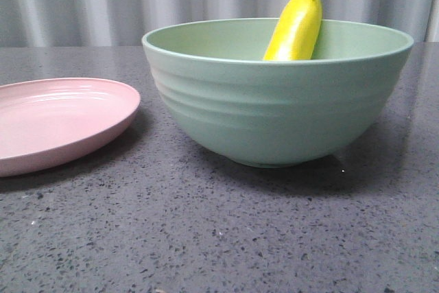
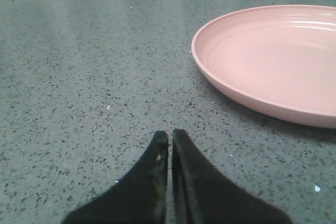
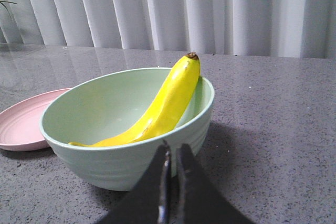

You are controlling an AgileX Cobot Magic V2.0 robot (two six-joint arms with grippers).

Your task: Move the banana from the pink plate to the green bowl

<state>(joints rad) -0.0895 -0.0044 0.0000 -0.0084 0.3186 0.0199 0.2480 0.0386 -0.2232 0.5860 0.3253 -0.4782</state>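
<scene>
Speckled grey table [image 1: 206,238] bears ridged green bowl [image 1: 274,111] cradling smooth banana [image 1: 296,27].

A bright yellow banana [image 1: 296,27] with a dark brown tip, a pale mint-green bowl [image 1: 274,111] banded by faint horizontal ridges, and a pale pink plate [image 1: 48,125] with a soft sheen, on a dark grey table [image 1: 206,238] speckled black and white. Behind hangs a pale grey-white curtain [image 3: 210,9]. Both grippers, left [image 2: 170,139] and right [image 3: 171,153], are black.
</scene>
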